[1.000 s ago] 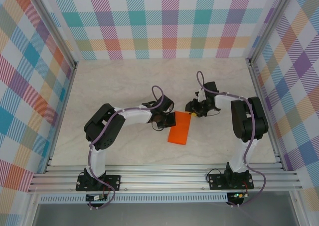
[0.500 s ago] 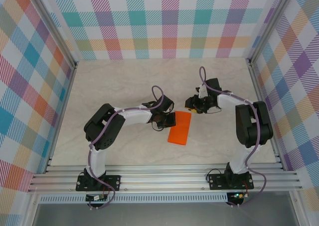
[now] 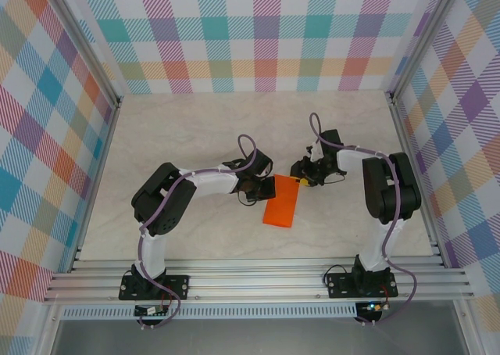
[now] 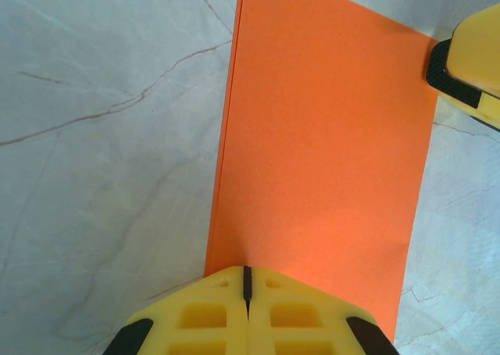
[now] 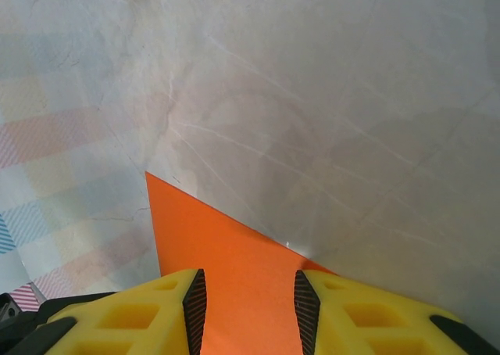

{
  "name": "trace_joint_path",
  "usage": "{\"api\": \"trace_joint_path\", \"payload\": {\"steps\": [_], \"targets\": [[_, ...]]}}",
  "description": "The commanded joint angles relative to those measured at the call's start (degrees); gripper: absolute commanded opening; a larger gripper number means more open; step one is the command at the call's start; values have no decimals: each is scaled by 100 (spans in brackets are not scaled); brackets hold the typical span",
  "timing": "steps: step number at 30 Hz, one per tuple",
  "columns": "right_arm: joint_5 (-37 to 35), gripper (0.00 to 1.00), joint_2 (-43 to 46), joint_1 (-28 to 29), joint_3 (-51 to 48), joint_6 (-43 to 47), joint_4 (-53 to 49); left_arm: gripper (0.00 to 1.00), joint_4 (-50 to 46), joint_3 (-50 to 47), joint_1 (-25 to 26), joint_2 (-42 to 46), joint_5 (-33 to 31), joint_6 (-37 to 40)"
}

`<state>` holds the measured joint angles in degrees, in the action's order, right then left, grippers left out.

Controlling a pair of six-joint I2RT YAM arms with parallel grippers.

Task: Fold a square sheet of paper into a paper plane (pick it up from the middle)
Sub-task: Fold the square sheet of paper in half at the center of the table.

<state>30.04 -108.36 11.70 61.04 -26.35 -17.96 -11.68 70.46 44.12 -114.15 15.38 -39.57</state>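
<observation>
- Orange sheet of paper [image 3: 283, 206]: folded rectangle, flat on table [image 3: 195, 128] between grippers.
- Left gripper [image 4: 247, 281]: fingers together on one edge; press firmly as anchor.
- Right gripper [image 5: 245, 300]: fingers apart, astride far corner; pinch squarely, low.

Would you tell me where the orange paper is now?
In the top view the orange paper lies central on the table, the left claw at its left edge and the right claw at its far right corner.
</observation>
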Motion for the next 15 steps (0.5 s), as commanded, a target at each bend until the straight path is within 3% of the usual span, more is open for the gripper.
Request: {"api": "trace_joint_path", "payload": {"steps": [1, 7, 15], "targets": [[16, 38, 222, -23, 62, 70, -151, 0, -605, -164, 122, -150, -53, 37], [417, 38, 423, -28, -21, -177, 115, 0, -607, -181, 123, -151, -56, 35], [-109, 38, -136, -28, -3, -232, 32, 0, -604, -181, 116, -122, -46, 30]]}}
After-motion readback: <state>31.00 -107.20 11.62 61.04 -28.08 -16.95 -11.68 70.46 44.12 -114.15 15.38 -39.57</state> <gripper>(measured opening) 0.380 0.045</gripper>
